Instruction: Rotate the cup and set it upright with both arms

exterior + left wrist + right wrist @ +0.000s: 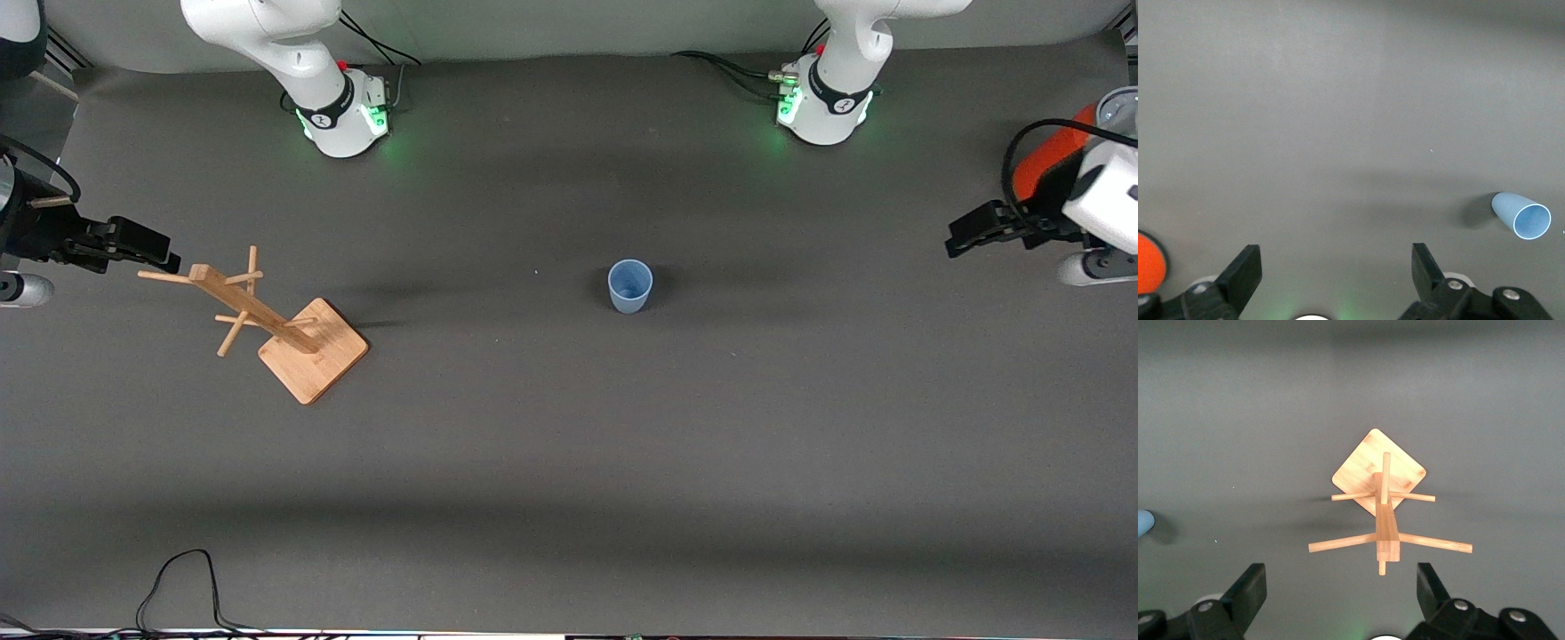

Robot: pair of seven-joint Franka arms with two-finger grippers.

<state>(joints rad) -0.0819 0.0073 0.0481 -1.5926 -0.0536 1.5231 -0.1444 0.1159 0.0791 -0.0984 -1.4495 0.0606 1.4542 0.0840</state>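
The pale-blue cup [630,286] stands upright near the middle of the table, mouth up, with nothing touching it. In the left wrist view the cup [1520,215] shows off to one side, its open rim facing the camera. A sliver of the cup [1143,521] also shows at the edge of the right wrist view. My left gripper [955,241] hangs open over the left arm's end of the table, well apart from the cup. Its fingers [1245,267] stand wide with only bare mat between them. My right gripper [167,255] is open too, beside the top of the wooden rack.
A wooden peg rack [267,318] on a square base stands toward the right arm's end and fills the right wrist view [1381,513]. An orange can [1047,162] with a grey lid stands by the left gripper [1148,265]. A black cable [178,578] lies at the table's front edge.
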